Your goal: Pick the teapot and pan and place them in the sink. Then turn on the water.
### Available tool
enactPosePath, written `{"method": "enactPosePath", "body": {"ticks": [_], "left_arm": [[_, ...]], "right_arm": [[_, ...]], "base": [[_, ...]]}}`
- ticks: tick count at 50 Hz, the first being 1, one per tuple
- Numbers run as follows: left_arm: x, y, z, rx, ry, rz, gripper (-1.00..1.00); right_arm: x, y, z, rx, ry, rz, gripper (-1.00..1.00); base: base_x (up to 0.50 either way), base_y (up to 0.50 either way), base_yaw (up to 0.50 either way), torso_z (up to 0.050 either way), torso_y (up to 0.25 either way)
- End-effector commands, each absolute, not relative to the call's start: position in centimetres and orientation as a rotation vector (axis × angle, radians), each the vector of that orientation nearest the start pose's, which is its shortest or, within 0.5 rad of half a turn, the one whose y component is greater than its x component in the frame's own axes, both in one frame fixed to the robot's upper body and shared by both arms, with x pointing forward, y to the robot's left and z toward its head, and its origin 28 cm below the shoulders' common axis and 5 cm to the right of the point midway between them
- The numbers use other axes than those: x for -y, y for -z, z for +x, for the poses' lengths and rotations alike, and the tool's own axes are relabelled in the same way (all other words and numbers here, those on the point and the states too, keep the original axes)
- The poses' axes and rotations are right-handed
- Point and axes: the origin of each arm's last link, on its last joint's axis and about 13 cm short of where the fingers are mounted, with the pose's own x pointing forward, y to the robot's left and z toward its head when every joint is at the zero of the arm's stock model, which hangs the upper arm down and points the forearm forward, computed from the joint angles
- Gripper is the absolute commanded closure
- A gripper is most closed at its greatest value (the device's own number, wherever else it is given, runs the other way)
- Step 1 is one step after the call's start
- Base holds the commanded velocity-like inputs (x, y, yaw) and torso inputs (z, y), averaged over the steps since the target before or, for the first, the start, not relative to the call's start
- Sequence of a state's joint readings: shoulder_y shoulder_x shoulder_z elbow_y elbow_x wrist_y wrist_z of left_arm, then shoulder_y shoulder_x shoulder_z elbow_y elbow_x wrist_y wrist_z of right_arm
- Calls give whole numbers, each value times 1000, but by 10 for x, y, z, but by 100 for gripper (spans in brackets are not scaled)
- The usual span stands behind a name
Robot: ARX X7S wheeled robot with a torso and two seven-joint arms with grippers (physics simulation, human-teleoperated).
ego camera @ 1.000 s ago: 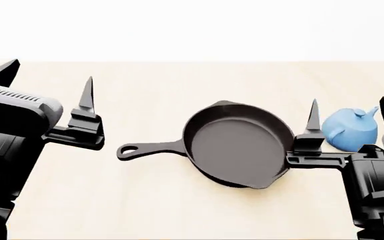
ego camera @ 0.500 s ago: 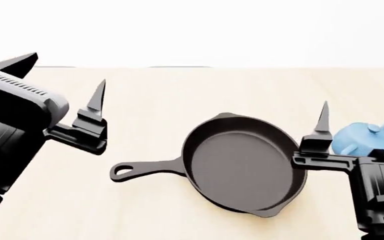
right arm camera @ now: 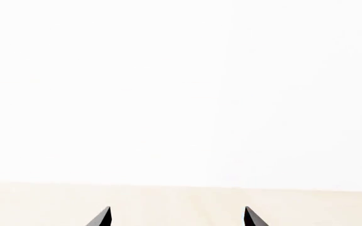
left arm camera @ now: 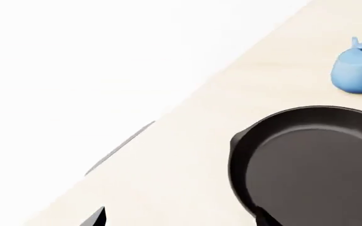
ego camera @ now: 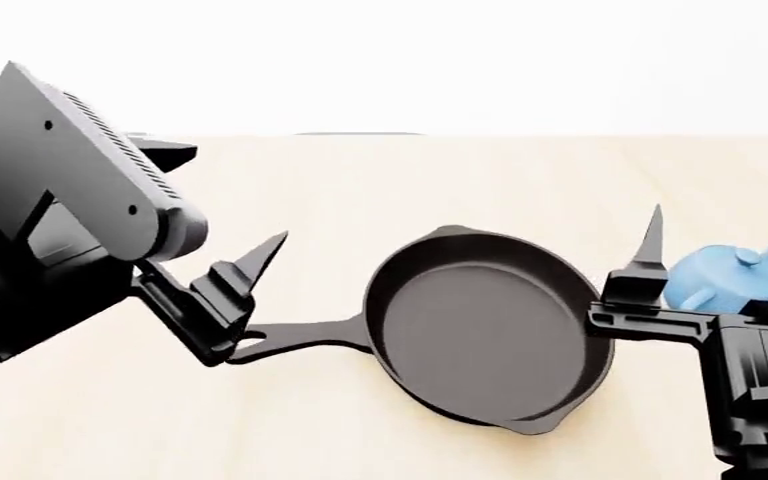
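Resting on the surface (ego camera: 357, 200), the pan (ego camera: 484, 330) lies between two tools, both spread wide and empty: left tool (ego camera: 244, 300) at its handle, right tool (ego camera: 724, 245) in front of the teapot (ego camera: 718, 278).

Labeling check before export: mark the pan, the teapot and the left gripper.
pan (ego camera: 484, 335): head view, on the flat grey inner base.
teapot (left arm camera: 352, 74): left wrist view, on the round blue body.
left gripper (ego camera: 244, 300): head view, between the fingertips, at the end of the pan's handle.
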State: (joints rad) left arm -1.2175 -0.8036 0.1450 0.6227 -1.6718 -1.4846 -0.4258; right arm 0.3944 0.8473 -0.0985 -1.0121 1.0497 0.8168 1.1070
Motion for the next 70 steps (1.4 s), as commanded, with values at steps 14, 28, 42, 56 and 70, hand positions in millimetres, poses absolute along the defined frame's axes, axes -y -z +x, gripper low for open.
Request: {"method": "enactPosePath", "body": {"ticks": [14, 28, 42, 56, 70], "left_arm": [[-237, -307, 224, -317, 838, 575, -100], [-238, -299, 214, -406, 901, 604, -100], [-230, -303, 222, -435, 916, 639, -100], [-232, -305, 251, -506, 941, 613, -100], [-229, -314, 264, -538, 1022, 552, -100]], "right_arm": [[135, -208, 163, 240, 264, -171, -100], [136, -204, 165, 229, 271, -164, -100], [137, -202, 165, 227, 268, -155, -100], [137, -199, 166, 217, 267, -145, -100], [138, -199, 168, 214, 267, -137, -100]], "base": [[0, 0, 0, 0, 0], [0, 0, 0, 0, 0], [0, 0, 0, 0, 0], [0, 0, 0, 0, 0], [0, 0, 0, 0, 0]]}}
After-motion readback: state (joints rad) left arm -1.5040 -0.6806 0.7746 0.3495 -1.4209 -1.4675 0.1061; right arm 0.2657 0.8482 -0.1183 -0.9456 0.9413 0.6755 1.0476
